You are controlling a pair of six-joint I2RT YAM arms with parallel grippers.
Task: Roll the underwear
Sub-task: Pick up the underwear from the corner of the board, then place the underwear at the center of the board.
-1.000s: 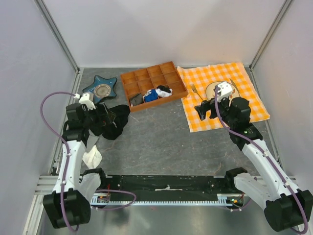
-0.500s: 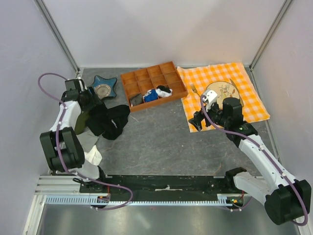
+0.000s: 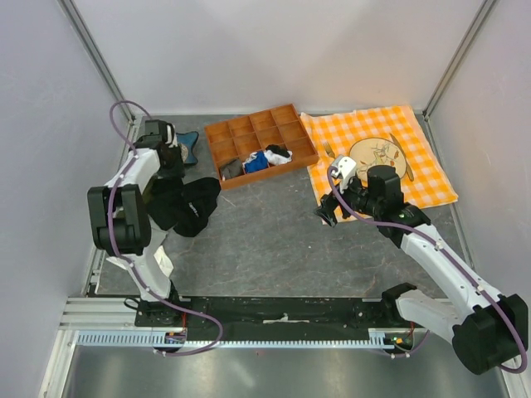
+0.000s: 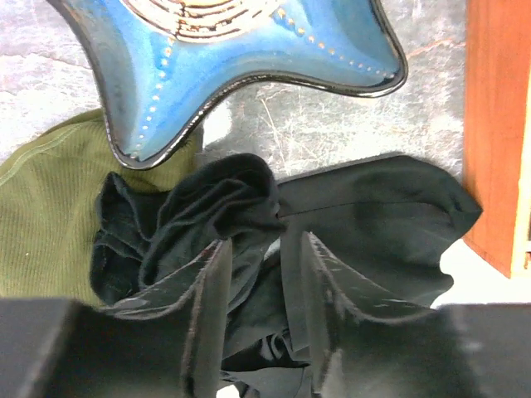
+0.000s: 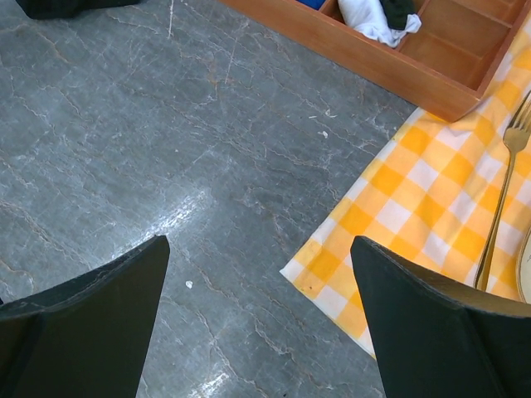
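Note:
The underwear (image 3: 192,207) lies as a crumpled black heap on the left of the table, beside the star dish. In the left wrist view the underwear (image 4: 373,207) spreads to the right, with a bunched black fold at its left end. My left gripper (image 3: 169,170) points down onto that heap. The left gripper (image 4: 265,240) stands half narrowed, open, with black fabric lying between its fingers (image 4: 207,315) but not clamped. My right gripper (image 3: 326,214) hovers wide open over bare table; the right gripper (image 5: 259,242) holds nothing.
A blue star dish (image 4: 249,50) sits just behind the heap, and an olive-green cloth (image 4: 50,207) lies to its left. The orange compartment tray (image 3: 217,133) holds small cloths. A checked cloth (image 3: 431,166) carries a plate (image 3: 377,153) and fork (image 5: 506,166). A white cloth (image 3: 158,265) lies near left.
My left arm swung back toward the star dish and its jaws narrowed over the black fabric. My right gripper moved left and nearer, off the checked cloth, staying wide open.

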